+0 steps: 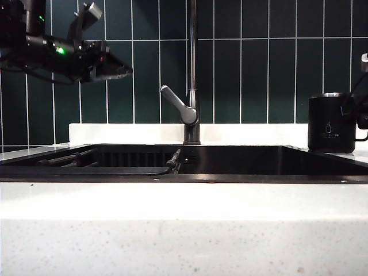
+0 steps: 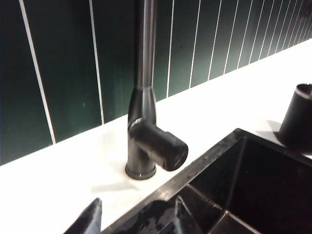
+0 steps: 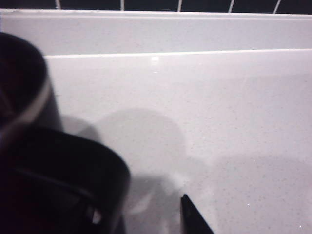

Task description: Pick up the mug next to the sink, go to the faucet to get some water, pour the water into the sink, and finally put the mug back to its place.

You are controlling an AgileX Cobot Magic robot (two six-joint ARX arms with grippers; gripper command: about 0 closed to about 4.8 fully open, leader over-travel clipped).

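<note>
White speckled stone forms the tabletop (image 1: 184,230), and on its right end, just beside the basin, stands the matte black cylindrical mug (image 1: 332,122) with a silver steel rim, a small pale logo on its side and a thin black handle turned to the right. It is upright and rests on the stone. The right gripper (image 1: 363,109) sits close by the mug's handle side at the edge of the exterior view, its jaws partly open and closed on nothing. The wide dark rectangular sink (image 1: 230,172) lies sunk in the stone, with a dark slatted rack at its left end. Behind it rises the tall slim dark metal faucet (image 1: 192,69) with its grey angled lever pointing left. The left gripper (image 1: 106,64) hangs high on the left, jaws parted and empty. Dark green tiles with pale joints cover the wall behind.
</note>
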